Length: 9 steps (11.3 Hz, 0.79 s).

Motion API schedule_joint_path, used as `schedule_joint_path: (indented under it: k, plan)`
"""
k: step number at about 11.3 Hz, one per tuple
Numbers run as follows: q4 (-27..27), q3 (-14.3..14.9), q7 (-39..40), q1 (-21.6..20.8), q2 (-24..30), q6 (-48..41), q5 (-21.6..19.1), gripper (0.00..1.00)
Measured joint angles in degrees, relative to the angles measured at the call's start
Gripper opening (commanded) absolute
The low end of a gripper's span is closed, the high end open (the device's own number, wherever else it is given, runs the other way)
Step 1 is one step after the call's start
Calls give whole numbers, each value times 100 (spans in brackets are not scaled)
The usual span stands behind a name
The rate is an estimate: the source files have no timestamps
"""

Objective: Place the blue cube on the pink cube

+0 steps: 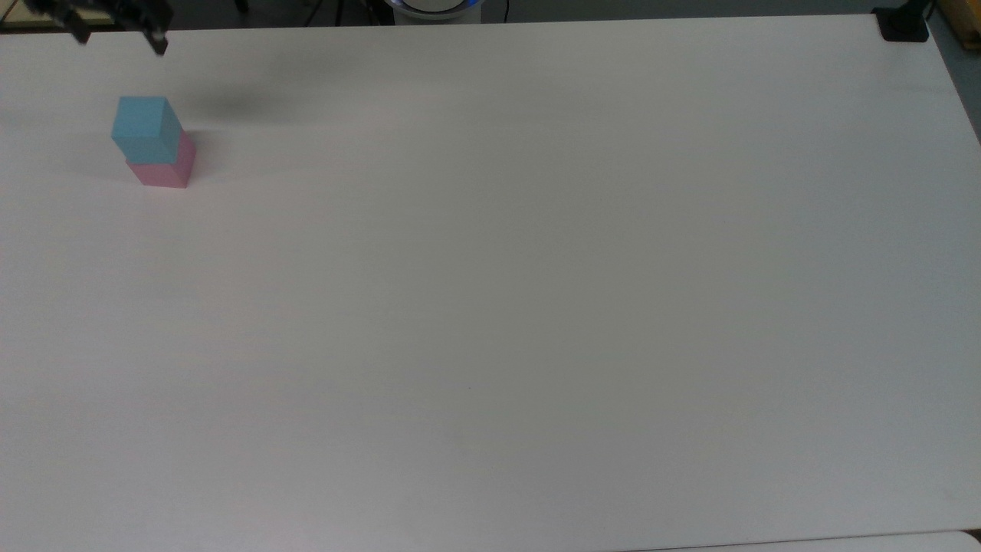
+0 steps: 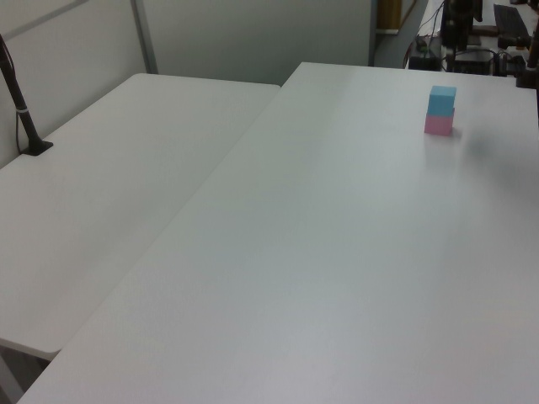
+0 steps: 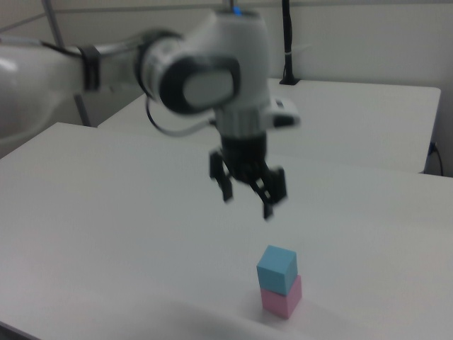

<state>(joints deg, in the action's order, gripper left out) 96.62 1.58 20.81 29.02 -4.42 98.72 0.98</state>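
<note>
Sky-blue cube (image 1: pixel 144 126) sits atop pink cube (image 1: pixel 162 170), seemingly slightly askew.

Arm reaches in from the right view's left, white links, wrist turned straight down. Gripper (image 3: pixel 248 200) hangs in the air, black fingers (image 3: pixel 271 193) pointing downward and spread apart, nothing between them. In the top view the gripper (image 1: pixel 119 34) sits at the upper left corner, fingertips just inside the edge. Arm outline looks motion-smeared in the right view, so exact tilt is uncertain.
</note>
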Motion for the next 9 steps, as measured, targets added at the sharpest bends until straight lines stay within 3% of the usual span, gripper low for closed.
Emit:
schedule_joint_path:
  k: [2,5,9]
  plan:
    - [-660,-30,-771,-395,255,-988,-320,100]
    - [-801,-67,-2022,-1182,745,-1252,-551,100]
    - [-765,-82,-2064,-2560,763,-1054,138,100]
